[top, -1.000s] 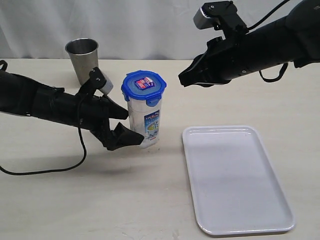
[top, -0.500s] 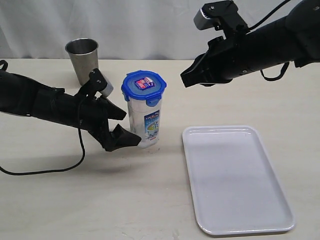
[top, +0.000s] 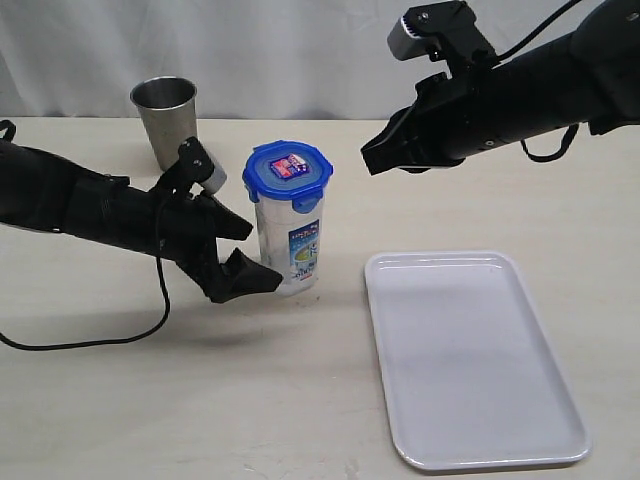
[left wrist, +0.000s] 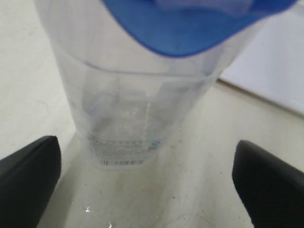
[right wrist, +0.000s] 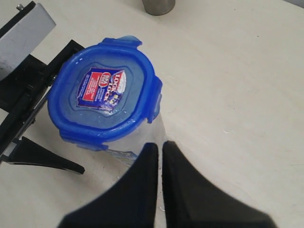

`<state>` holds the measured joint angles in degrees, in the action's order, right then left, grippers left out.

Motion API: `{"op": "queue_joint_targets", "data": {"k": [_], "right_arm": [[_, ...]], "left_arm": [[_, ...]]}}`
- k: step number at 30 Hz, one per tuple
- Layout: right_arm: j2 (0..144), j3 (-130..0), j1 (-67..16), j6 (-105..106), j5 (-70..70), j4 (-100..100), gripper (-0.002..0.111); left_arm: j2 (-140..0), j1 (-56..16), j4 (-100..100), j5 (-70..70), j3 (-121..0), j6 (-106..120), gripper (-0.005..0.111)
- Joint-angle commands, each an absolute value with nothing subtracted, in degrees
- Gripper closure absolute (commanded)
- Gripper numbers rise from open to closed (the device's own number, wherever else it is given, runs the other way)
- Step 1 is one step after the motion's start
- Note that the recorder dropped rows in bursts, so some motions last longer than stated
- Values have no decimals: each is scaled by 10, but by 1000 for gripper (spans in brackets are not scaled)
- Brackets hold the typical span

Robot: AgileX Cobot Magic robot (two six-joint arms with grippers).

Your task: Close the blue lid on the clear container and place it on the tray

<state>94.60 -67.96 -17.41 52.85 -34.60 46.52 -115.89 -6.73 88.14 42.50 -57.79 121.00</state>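
Left claw (top: pixel 262 255) eased back, gaping at container (top: pixel 287 222); tray (top: pixel 470 360) apart.

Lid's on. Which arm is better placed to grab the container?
Left. Its open tool flanks the clear container low down. The right tool is shut and hangs raised beside the blue lid, touching nothing.

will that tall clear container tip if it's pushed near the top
Probably: the container is tall and narrow on a small base. It looks empty, so likely light. Its smooth plastic wall may slip in a loose grip.
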Motion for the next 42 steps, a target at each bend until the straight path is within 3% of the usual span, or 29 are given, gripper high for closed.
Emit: {"op": "queue_joint_targets", "data": {"k": [1, 19, 27, 37, 42], "right_arm": [[942, -679, -175, 530, -343, 460, 104], [942, -679, -175, 530, -343, 460, 104], [942, -679, -175, 530, -343, 460, 104], [942, -679, -175, 530, -343, 460, 104], [942, -679, -175, 530, -343, 460, 104]], "left_arm": [[-1161, -67, 875, 427, -581, 1227, 17], [-1160, -101, 741, 242, -584, 1221, 17], [-1160, -122, 480, 272, -592, 719, 17], [-1160, -184, 165, 224, -647, 305, 17], [-1160, -192, 126, 172, -647, 250, 17]]}}
